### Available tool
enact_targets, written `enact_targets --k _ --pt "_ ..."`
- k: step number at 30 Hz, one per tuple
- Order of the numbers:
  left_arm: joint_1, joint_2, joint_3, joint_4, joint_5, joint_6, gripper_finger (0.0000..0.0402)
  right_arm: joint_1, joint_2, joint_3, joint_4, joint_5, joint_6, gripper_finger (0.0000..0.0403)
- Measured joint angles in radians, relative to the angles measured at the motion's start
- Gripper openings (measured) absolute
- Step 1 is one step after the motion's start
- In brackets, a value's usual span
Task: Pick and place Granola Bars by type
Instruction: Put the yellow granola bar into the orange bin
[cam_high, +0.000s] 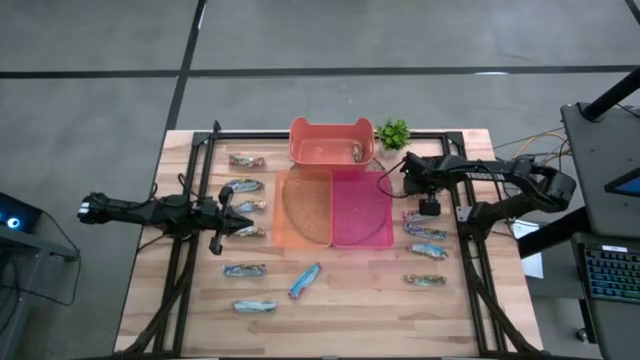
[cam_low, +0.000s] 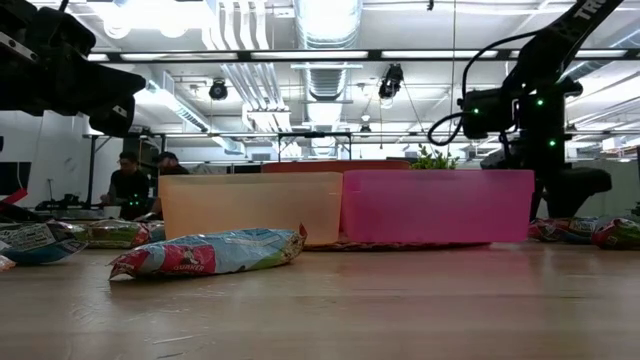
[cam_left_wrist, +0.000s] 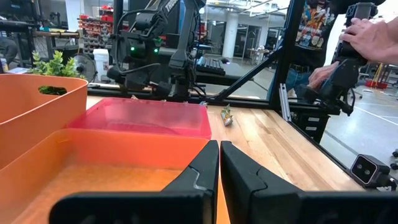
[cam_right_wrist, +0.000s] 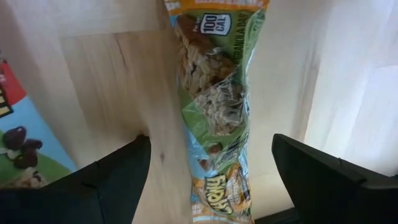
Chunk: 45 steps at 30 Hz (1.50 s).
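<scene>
Several granola bars lie flat on the wooden table: a group at the left (cam_high: 245, 232), a blue one near the middle front (cam_high: 305, 280), and a column at the right (cam_high: 428, 250). One more lies in the coral bin (cam_high: 357, 153). My right gripper (cam_high: 428, 208) points down, open, over the top bar of the right column. In its wrist view a green-wrapped bar (cam_right_wrist: 214, 106) lies between the two fingers (cam_right_wrist: 106, 180), which stand apart from it on either side. My left gripper (cam_high: 222, 215) waits level at the left, shut (cam_left_wrist: 219, 149).
An orange bin (cam_high: 305, 205) and a pink bin (cam_high: 362, 208) stand side by side mid-table, with a coral bin (cam_high: 330, 140) behind them and a small green plant (cam_high: 393, 132) beside it. A blue-wrapped bar (cam_right_wrist: 18, 143) lies close to the right gripper. A person's hand (cam_left_wrist: 373, 37) shows beyond the table.
</scene>
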Motion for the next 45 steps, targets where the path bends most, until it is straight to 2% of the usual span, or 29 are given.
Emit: enact_targets --k 8,11,17,24,34,39,45 --pt "0.0 0.0 0.0 0.0 0.0 0.0 0.0 -0.001 0.006 -0.001 0.009 0.003 0.001 0.0324" --pt "0.0 0.0 0.0 0.0 0.0 0.0 0.0 -0.001 0.006 -0.002 0.009 -0.001 0.002 0.0309" --pt "0.0 0.0 0.0 0.0 0.0 0.0 0.0 -0.003 0.006 -0.003 0.009 -0.013 0.002 0.0234" --pt "0.0 0.0 0.0 0.0 0.0 0.0 0.0 -0.004 0.006 -0.003 0.008 -0.083 0.005 0.0139" --pt "0.0 0.0 0.0 0.0 0.0 0.0 0.0 -0.007 0.005 -0.002 0.008 -0.085 0.034 0.0023" --pt "0.0 0.0 0.0 0.0 0.0 0.0 0.0 -0.007 0.004 0.001 0.001 -0.077 0.076 0.0014" --pt "0.0 0.0 0.0 0.0 0.0 0.0 0.0 -0.007 -0.004 0.072 -0.119 -0.04 0.185 0.001"
